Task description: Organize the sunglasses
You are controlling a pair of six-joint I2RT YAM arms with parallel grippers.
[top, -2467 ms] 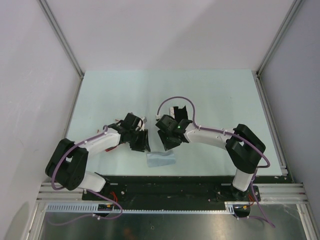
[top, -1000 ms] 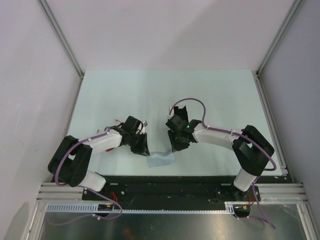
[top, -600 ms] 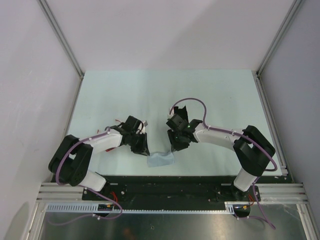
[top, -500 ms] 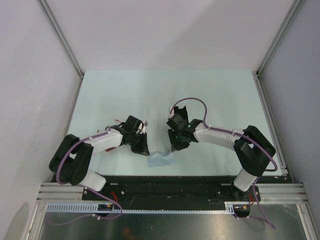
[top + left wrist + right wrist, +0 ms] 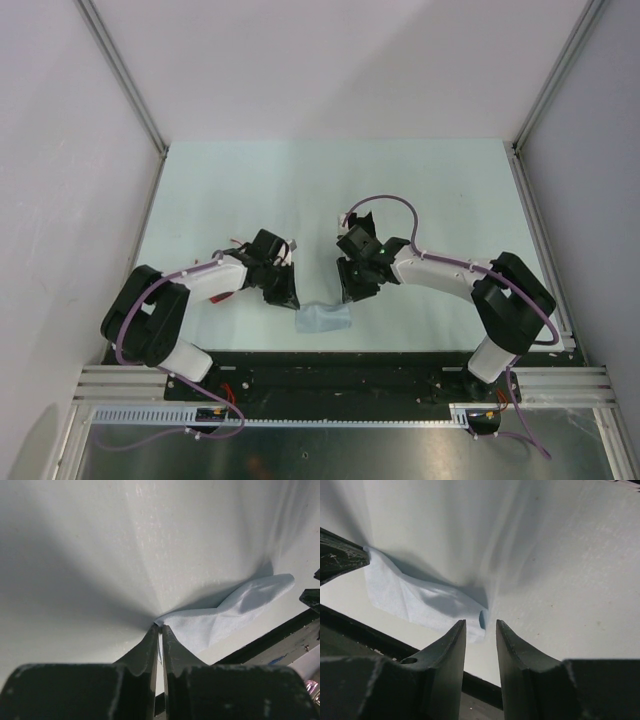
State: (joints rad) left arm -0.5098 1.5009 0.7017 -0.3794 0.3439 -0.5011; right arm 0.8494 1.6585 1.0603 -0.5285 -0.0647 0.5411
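- The bench shows red sunglasses partly hidden under the left arm; they lie to the left of the cloth and farther back
- left fingers pinch the cloth's left corner
- right fingers, slightly parted, straddle its opposite corner

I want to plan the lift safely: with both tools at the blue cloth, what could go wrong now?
The left tool pinches only the cloth at its very corner, so it may slip out. The right tool is open around the other corner; pulling now could bunch the cloth. The cloth lies at the table edge and might slide off.
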